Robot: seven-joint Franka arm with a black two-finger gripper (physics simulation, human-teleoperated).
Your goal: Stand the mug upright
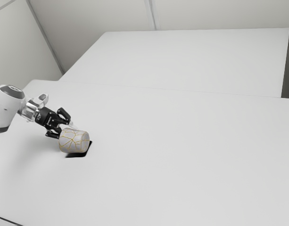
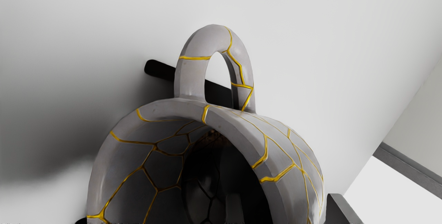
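"The mug (image 1: pixel 74 141), on what, and in what sort of room?"

"A plain white tabletop (image 1: pixel 182 160), with another white surface (image 1: pixel 196 56) beyond its far edge. Pale walls (image 1: pixel 111 14) stand behind, with grey strips at their seams."

"And where on the tabletop does it lie?"

"Toward the exterior view's left, nearer the far corner on that side than the one on the exterior view's right. It is on its side, with a flat black thing (image 1: pixel 79 154) beneath or just beside it; I can't tell which."

"How does it sit to the end effector (image 1: pixel 65 129)?"

"Right at the fingertips, its mouth turned toward them. The handle (image 2: pixel 191 75) sticks out sideways from the body, crossing the black thing in the wrist view."

"Is the end effector pinching it?"

"The fingers are spread, one within the mouth and the other outside, by the wall. I can't tell whether both touch it."

"What's inside the mug?"

"That one fingertip (image 2: pixel 234 209). The inner wall is grey, veined in gold like the outside, and goes dark toward the bottom. There's a small brownish patch deep in, too dim to name."
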